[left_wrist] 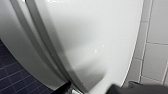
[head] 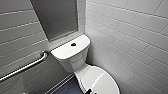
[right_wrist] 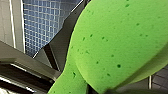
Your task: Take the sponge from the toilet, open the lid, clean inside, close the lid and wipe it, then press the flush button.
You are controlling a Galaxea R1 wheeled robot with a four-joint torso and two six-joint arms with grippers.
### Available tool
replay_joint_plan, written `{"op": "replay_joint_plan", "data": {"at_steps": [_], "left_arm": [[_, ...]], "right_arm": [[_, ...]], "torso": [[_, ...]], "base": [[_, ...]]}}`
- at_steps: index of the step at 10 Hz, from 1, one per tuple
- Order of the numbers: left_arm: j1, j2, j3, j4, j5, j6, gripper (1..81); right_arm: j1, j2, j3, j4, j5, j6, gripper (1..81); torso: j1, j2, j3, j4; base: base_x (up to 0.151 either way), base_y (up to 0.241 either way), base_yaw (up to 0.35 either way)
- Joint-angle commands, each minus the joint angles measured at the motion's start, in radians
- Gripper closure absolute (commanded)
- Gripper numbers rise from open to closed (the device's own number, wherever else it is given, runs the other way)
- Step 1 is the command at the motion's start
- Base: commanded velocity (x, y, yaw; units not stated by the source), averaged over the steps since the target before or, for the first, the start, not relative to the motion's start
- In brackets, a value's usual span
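Note:
The white toilet [head: 72,58] stands in the corner with its oval lid [head: 101,81] down. The round flush button [head: 73,44] sits in the flat tank cover. My left gripper [head: 88,92] is at the lid's front left rim. In the left wrist view the lid [left_wrist: 100,42] is very close, and my left gripper [left_wrist: 92,89] stands open with a dark finger on each side of the rim. The bright green sponge [right_wrist: 117,42] is large in the right wrist view, squeezed in my right gripper [right_wrist: 110,90], which is shut on it.
A steel grab bar [head: 23,67] runs along the left tiled wall. White tiled wall [head: 132,42] stands close on the toilet's right. Dark blue tiled floor [head: 66,88] lies left of the bowl. A grey panel [head: 56,17] is set above the tank.

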Motion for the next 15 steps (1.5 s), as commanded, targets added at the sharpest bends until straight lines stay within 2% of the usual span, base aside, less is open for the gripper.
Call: {"op": "replay_joint_plan", "data": {"at_steps": [1,4,7,10,13,15], "left_arm": [[-0.15,-0.073,0.118,0.025,-0.077,0.023,1.0],[-0.172,-0.127,0.223,0.025,-0.1,-0.005,1.0],[-0.172,-0.115,0.199,0.026,-0.094,-0.006,1.0],[-0.151,-0.053,0.096,0.037,-0.062,-0.005,1.0],[-0.121,0.066,-0.092,0.075,0.015,0.001,1.0],[-0.149,0.04,-0.052,0.068,0.01,-0.006,1.0]], "right_arm": [[-0.008,-0.03,0.012,-0.016,-0.058,0.003,81.1],[-0.002,-0.026,0.012,-0.017,-0.059,0.003,81.1],[-0.002,-0.026,0.01,-0.017,-0.058,0.003,81.1],[-0.002,-0.024,0.01,-0.017,-0.058,0.003,81.1],[0.002,-0.024,0.015,-0.017,-0.058,0.003,81.1],[0.002,-0.021,0.01,-0.017,-0.058,0.003,81.1]], "torso": [[0.0,0.0,0.0,0.0],[0.0,0.0,0.0,0.0],[0.0,0.0,-0.001,0.0],[0.0,0.0,-0.001,0.0],[0.0,0.0,-0.001,0.0],[0.0,0.0,0.0,0.0]], "base": [[0.0,0.0,0.0],[0.0,0.0,0.0],[0.0,0.0,0.0],[0.0,0.0,0.0],[0.0,0.0,0.0],[0.0,0.0,0.0]]}}
